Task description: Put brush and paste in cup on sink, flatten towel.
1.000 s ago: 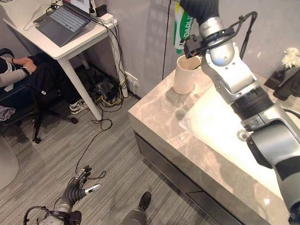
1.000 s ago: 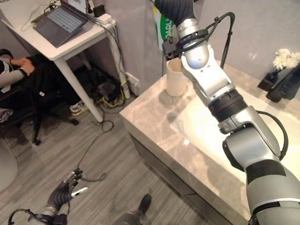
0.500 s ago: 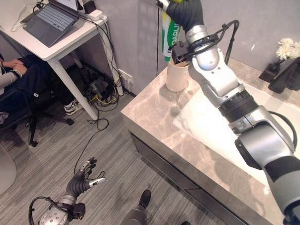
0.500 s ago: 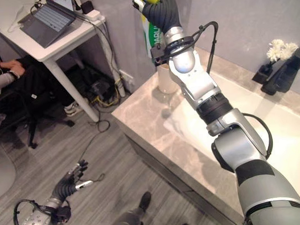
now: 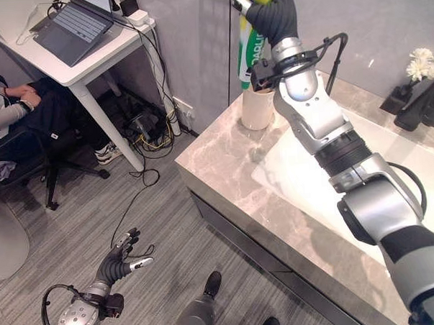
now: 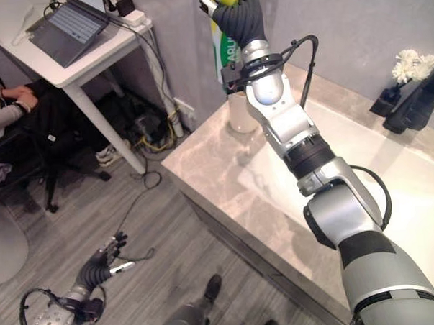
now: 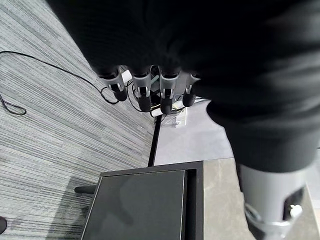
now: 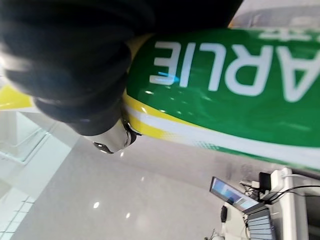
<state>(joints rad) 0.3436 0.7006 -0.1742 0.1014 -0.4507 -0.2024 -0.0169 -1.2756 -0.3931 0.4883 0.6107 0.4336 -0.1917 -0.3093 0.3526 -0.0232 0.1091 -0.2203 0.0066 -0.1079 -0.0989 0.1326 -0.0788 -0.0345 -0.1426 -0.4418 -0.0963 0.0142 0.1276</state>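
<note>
My right hand is raised high at the sink counter's far left corner, shut on a green, white and yellow toothpaste tube. The tube hangs upright, with its lower end just above the mouth of a cream cup on the marble counter. My wrist hides where the tube's end meets the cup. My left hand hangs low over the grey floor, open, its fingers straight and holding nothing.
A white sink basin lies right of the cup, with a black tap and white flowers at the back. To the left, a white desk carries a laptop; a person sits beside it.
The whole picture has shifted as the camera moved. My right hand keeps the tube over the cup, its lower end a little closer to the rim. My left hand stays low and open.
</note>
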